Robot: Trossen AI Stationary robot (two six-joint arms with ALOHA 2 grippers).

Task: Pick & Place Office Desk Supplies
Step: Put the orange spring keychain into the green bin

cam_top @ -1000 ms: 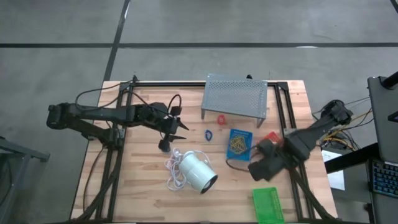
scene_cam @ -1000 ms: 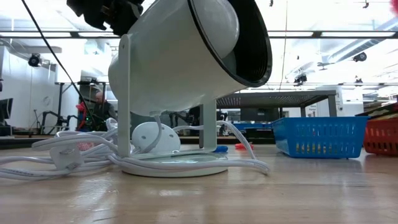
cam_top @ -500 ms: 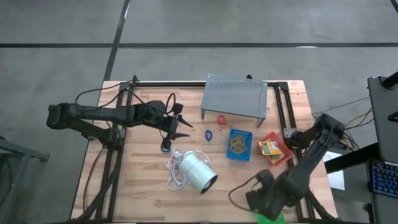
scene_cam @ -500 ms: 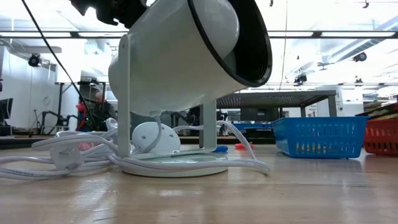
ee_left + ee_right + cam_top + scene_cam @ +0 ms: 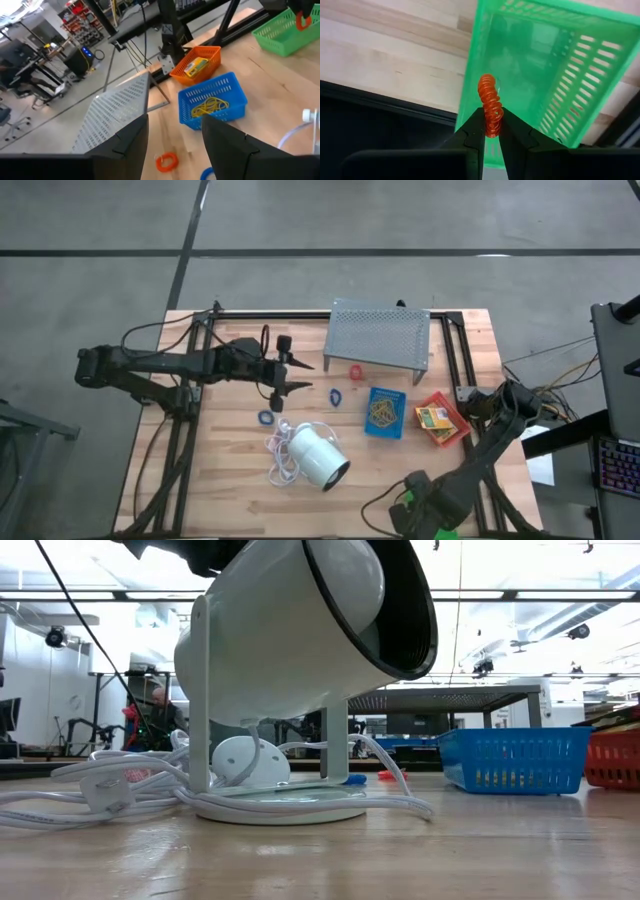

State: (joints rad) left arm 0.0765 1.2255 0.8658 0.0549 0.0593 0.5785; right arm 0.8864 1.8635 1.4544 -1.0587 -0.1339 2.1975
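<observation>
My right gripper (image 5: 491, 131) is shut on a red coiled loop over the green tray (image 5: 535, 65), at the table's near right edge (image 5: 425, 515). My left gripper (image 5: 300, 375) hangs open above the table's middle, left of the red loop (image 5: 355, 370) and a blue loop (image 5: 335, 395). A second blue loop (image 5: 265, 417) lies flat on the wood below it. The blue tray (image 5: 385, 412) holds yellow rubber bands (image 5: 212, 105). The red-orange tray (image 5: 440, 420) holds a yellow box (image 5: 196, 66). My right gripper pinches the red coiled loop's lower end (image 5: 492, 127) between its two fingertips. The fingers point down from above. The loop is lifted clear, and its free end (image 5: 487, 82) sticks out past the fingertips over the green tray's inside.
A white lamp (image 5: 318, 455) with a loose white cord (image 5: 280, 450) stands near the table's middle, close to the near edge. The grey perforated stand (image 5: 378, 335) sits at the far edge. Black frame rails (image 5: 455, 350) run along the table's sides.
My right gripper has swung from beside the red-orange tray toward the table's near edge and now hangs over the green tray. My left gripper has risen and drawn back toward the far edge; a blue loop now shows on the wood where its fingers were.
</observation>
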